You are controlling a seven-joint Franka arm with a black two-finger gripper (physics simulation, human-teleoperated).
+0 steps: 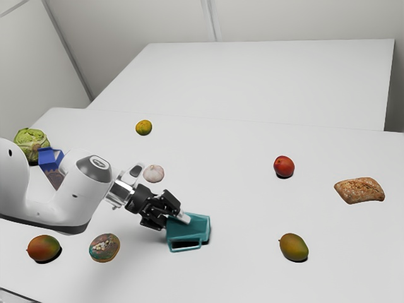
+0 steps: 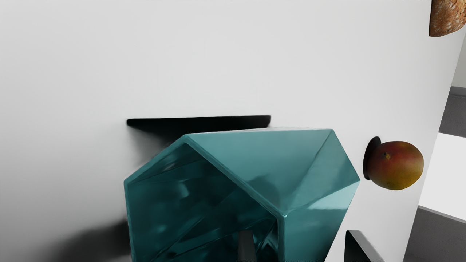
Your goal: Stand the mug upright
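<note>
Near table [image 1: 240, 271]: white surface, on which all the loose items were found. A second white table [image 1: 265, 79] was noted beyond it. The Franka arm [image 1: 76, 196] was seen entering from the exterior view's left and was angled down over the near table.

End effector: the black two-finger gripper [image 1: 175, 221] was positioned at the mug's mouth, fingers parted. In the wrist view, one finger was located inside the mouth and the other outside, apart from the wall; nothing was held between them.

Teal faceted mug [image 1: 197, 226]: observed tipped on its side on the near table, mouth turned toward the gripper. Its handle [image 1: 186, 249] was directed toward the exterior view's near edge.

Green cabbage [image 1: 31, 144]: recorded at the exterior view's left, beside a blue-topped carton [image 1: 48, 158] that was partly covered by the arm.

Bread loaf [image 1: 360, 190]: recorded at the exterior view's right.

Mangoes: one [image 1: 294, 247] was recorded nearer than the bread, the other [image 1: 43, 248] at the exterior view's left, near a round mottled item [image 1: 105, 247] topped with pale bits.

Red fruit [image 1: 284, 166]: placed between mug and bread.

Orange-yellow fruit [image 1: 144, 127]: placed beyond the garlic bulb [image 1: 153, 173], which was sited near the gripper.
</note>
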